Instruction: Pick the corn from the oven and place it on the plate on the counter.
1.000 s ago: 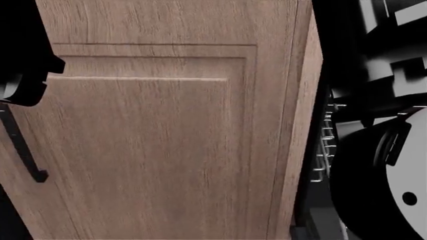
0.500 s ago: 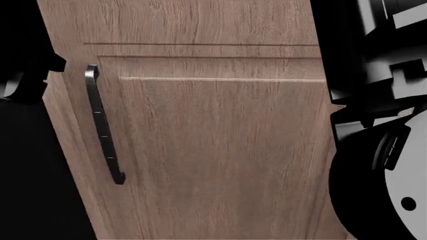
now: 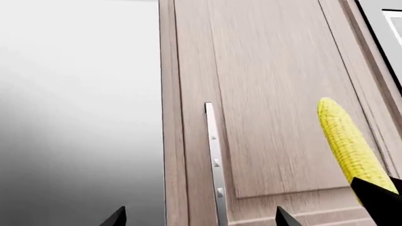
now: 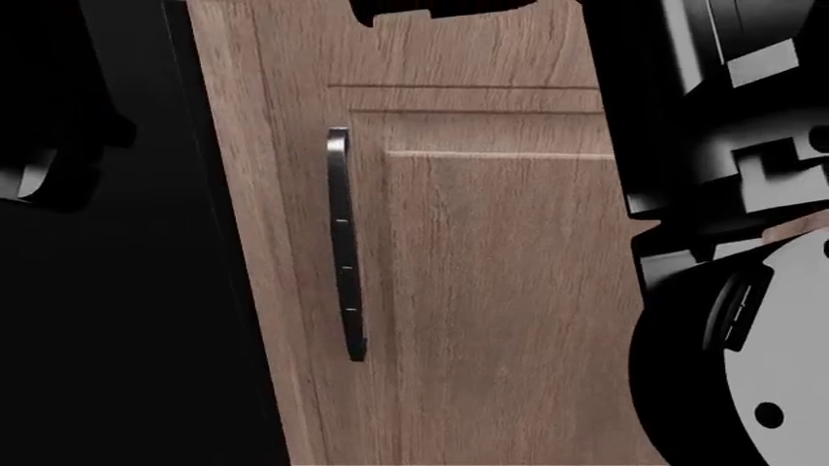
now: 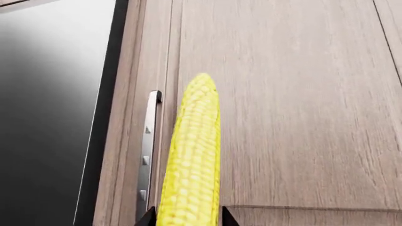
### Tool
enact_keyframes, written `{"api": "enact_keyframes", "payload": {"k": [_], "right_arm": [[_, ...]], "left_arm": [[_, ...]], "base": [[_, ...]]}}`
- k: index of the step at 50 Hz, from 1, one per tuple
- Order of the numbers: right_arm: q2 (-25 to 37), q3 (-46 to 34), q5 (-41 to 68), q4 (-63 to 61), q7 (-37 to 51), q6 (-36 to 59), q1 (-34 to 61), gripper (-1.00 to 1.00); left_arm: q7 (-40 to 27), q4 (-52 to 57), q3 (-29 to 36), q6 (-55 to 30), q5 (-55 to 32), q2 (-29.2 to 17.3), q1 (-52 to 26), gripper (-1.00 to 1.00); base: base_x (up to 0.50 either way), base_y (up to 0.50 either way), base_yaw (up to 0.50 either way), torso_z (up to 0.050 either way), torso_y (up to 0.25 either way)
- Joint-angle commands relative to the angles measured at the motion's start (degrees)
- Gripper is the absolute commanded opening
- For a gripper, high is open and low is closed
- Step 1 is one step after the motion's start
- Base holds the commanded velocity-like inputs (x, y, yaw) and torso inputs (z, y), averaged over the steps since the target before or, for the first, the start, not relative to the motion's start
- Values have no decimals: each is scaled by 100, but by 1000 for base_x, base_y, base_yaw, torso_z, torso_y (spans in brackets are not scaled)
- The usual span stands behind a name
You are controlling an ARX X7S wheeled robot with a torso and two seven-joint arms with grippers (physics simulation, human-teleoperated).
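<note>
Right claw (image 5: 186, 217) closed on corn (image 5: 191, 160), cob facing a wooden cabinet door (image 5: 283, 103). Left claw (image 3: 199, 217) spread wide, holding nothing. Door handle (image 4: 346, 248) just beside cob.

Cabinet door (image 4: 492, 291) matt grained wood; handle (image 4: 345, 243) glossy metal; corn (image 5: 191, 160) bumpy.

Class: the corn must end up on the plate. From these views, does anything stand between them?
That cannot be settled: no plate or counter shows. The right gripper holds the corn before a wooden cabinet door.
</note>
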Motion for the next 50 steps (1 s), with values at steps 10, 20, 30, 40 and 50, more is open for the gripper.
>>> {"api": "enact_keyframes", "payload": {"k": [10, 20, 30, 40, 50], "right_arm": [[8, 20, -158, -36, -59, 103, -15, -100], [-6, 57, -152, -36, -77, 103, -1, -100], [-7, 78, -142, -31, -72, 89, -31, -100], [13, 103, -148, -52, -53, 91, -46, -100], [0, 82, -270, -44, 56, 179, -49, -100]], "left_arm": [[10, -6, 39, 36, 17, 8, 3, 100], [37, -31, 54, 39, 12, 11, -44, 100], [28, -26, 65, 51, 10, -2, -45, 100], [-11, -20, 84, 59, -7, 5, -65, 100], [-19, -6, 101, 66, -8, -9, -72, 100]], "base": [[-1, 282, 0, 0, 0], [-1, 278, 0, 0, 0], [-1, 263, 0, 0, 0], [-1, 254, 0, 0, 0], [-1, 239, 0, 0, 1]]}}
